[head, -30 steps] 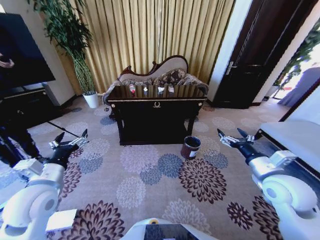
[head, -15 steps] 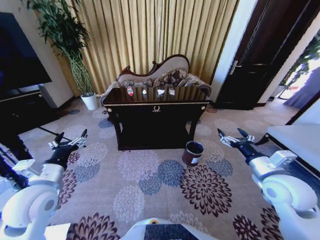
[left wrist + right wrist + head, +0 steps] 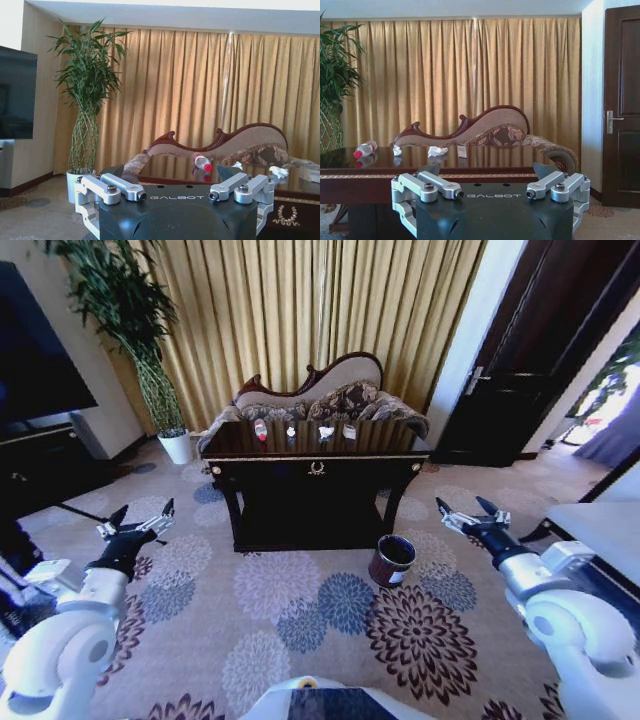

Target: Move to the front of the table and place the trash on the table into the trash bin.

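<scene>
Dead ahead: the table [image 3: 316, 478], dark and glossy with gold trim and a gold pull on its front drawer, still some way off across patterned carpet [image 3: 300, 610]. Directly behind the table, a carved chaise [image 3: 330, 390] against gold curtains [image 3: 320, 310]. Left of the table, a tall bamboo plant [image 3: 130, 320] in a white pot [image 3: 181, 446]; farther left again, a dark screen [image 3: 40, 350]. Right of the table, a dark door [image 3: 540, 360].

On the tabletop, the trash in a loose row: a clear bottle [image 3: 261, 429] with red label at the left end, lying on its side, then crumpled white paper wads [image 3: 325, 431] to its right, each apart from the next. From the right wrist view, same row: bottle [image 3: 364, 149] farthest toward the plant, wads [image 3: 438, 151] toward the middle.

On the carpet just off the table's front right leg, the trash bin [image 3: 392, 560], upright, round and maroon-brown, white label low on its side; interior dark, contents impossible to make out.

Between robot and table, bare carpet only.

Left gripper [image 3: 137, 520] raised in front of the table's left side, well short of it, fingers spread and holding nothing. Right gripper [image 3: 470, 512] raised likewise on the table's right side, higher than the bin and to its right, fingers spread, nothing held.
</scene>
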Robot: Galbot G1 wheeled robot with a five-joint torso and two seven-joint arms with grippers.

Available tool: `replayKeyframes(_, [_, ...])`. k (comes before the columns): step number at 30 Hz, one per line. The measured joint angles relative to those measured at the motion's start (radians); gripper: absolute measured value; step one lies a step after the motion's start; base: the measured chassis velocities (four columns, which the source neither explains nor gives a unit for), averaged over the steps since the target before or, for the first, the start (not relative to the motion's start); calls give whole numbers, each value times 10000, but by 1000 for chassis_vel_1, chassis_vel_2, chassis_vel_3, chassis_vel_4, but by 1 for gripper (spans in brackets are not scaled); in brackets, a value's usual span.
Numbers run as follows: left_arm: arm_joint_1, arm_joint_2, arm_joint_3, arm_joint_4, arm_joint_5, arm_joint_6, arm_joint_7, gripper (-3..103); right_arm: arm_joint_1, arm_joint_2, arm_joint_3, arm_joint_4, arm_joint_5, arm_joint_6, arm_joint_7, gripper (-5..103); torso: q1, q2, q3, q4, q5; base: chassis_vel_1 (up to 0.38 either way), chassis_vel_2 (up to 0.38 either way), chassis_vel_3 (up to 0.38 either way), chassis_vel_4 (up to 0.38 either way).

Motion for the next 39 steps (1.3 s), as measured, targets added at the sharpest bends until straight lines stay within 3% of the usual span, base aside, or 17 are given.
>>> replayKeyframes(39, [37,-24,14,19,-1,-241,238,100,164,-65,-55,-163,15,4,-2,100,0,0,0,0,-3,-147,149,151,-156])
